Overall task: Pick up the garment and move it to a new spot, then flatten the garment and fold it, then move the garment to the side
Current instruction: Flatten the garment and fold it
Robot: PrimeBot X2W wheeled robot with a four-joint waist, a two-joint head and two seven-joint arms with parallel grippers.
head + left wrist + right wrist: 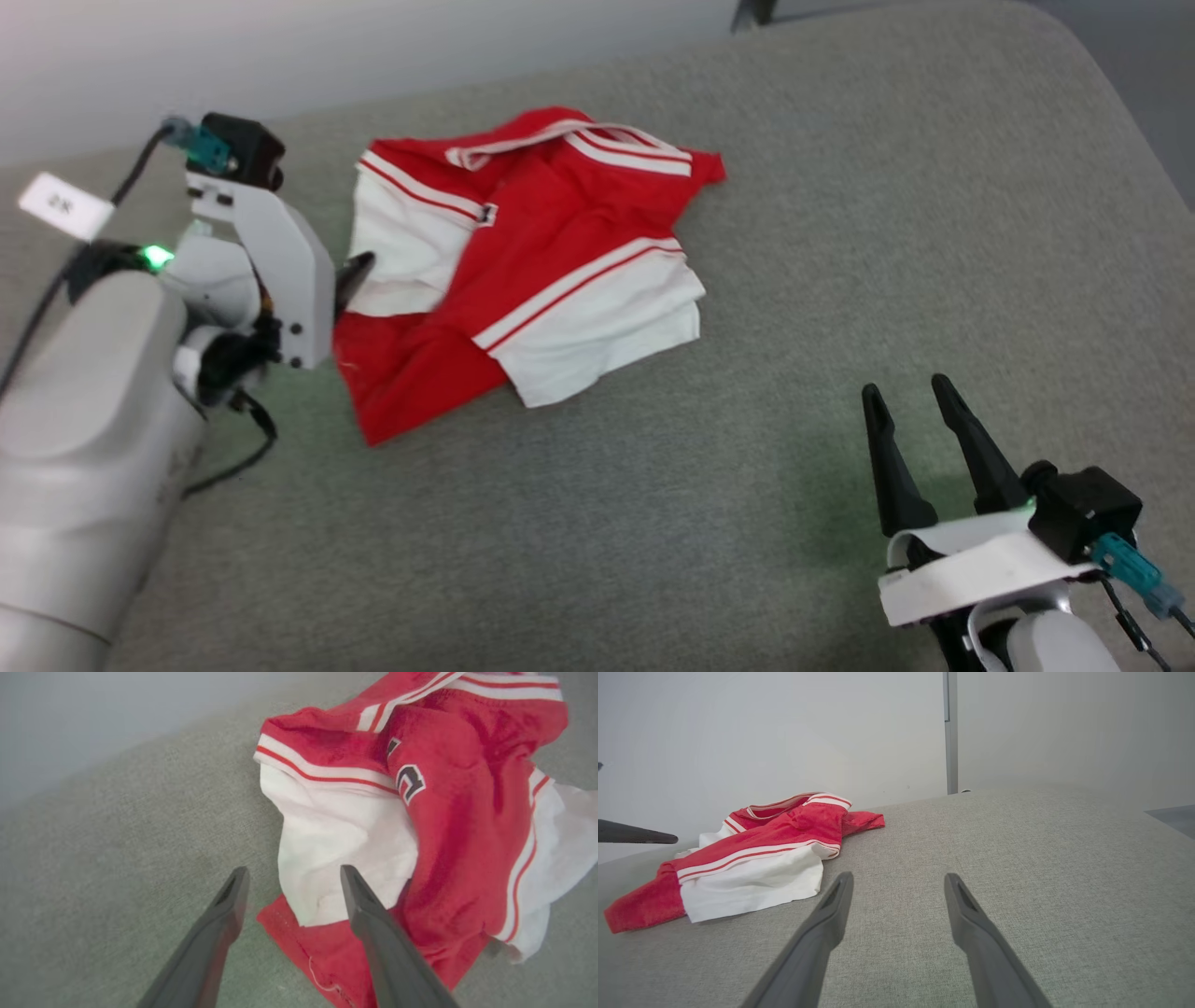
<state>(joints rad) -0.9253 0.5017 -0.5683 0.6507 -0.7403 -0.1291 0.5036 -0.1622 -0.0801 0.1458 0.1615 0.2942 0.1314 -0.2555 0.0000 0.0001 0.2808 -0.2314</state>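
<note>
1. Left claw (294,872): it sits at the shirt's left edge, fingers spread wide with nothing between them. One dark tapered fingertip is over a white sleeve, and the other is over bare pad just off the shirt. I cannot tell whether either touches cloth.
2. Shirt (551,233): it lies crumpled in a loose heap on the pad. The body is red with white sleeves and red-and-white striped bands, and a scrap of black-and-white lettering shows. It looks light, limp and not slippery, with nothing fragile about it, and it would likely sag and fall open when lifted. The best hold, I judge, is a pinch on the sleeve hem or the red bottom edge nearest the left claw, taking more than one layer.
3. Pad (840,233): it lies under and all round the shirt. It is grey, coarse-woven upholstery with a rounded corner and looks soft. It would probably drag a little on the cloth.
4. Right claw (906,387): it is well apart from the shirt, to its lower right. Its fingers are spread wide and empty, low over bare pad.
</note>
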